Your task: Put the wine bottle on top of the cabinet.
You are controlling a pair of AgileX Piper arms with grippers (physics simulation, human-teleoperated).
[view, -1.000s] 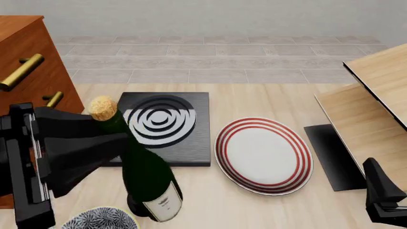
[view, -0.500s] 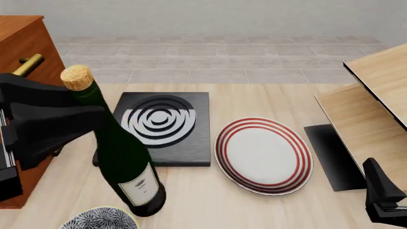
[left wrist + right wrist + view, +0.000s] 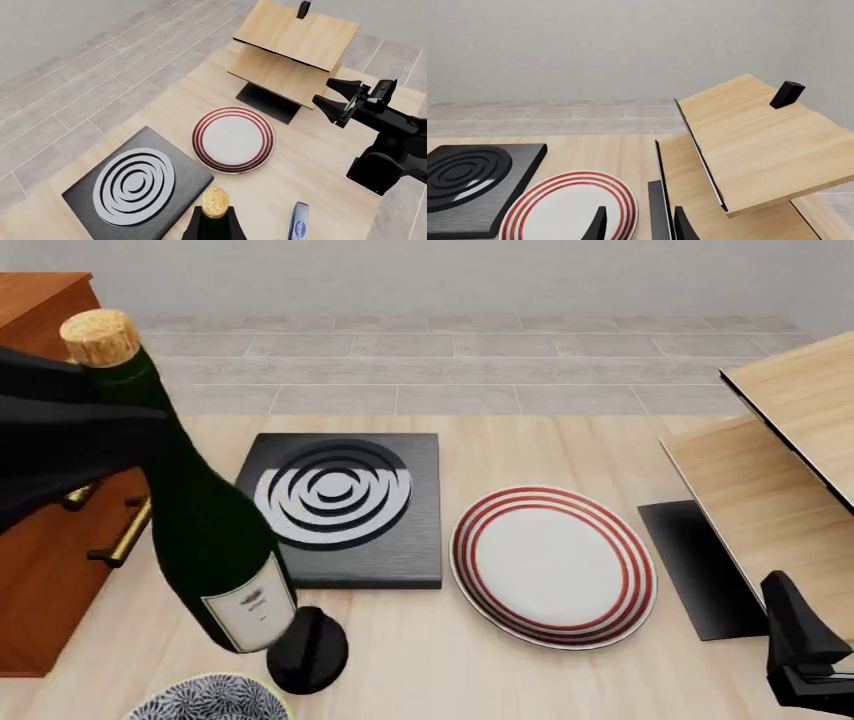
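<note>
Wine bottle (image 3: 200,510): dark green glass, tan cork, white label, tilted.

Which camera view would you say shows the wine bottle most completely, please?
The front view: the wine bottle appears whole, from cork to label, tilted and lifted off the table beside the cabinet. The left wrist view shows only its cork and shoulders. The right wrist view does not show it.

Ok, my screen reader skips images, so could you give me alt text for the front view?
The left gripper holds a dark green wine bottle tilted in the air beside a reddish-brown cabinet. On the table lie a black slab with white rings and a red-rimmed plate.
</note>
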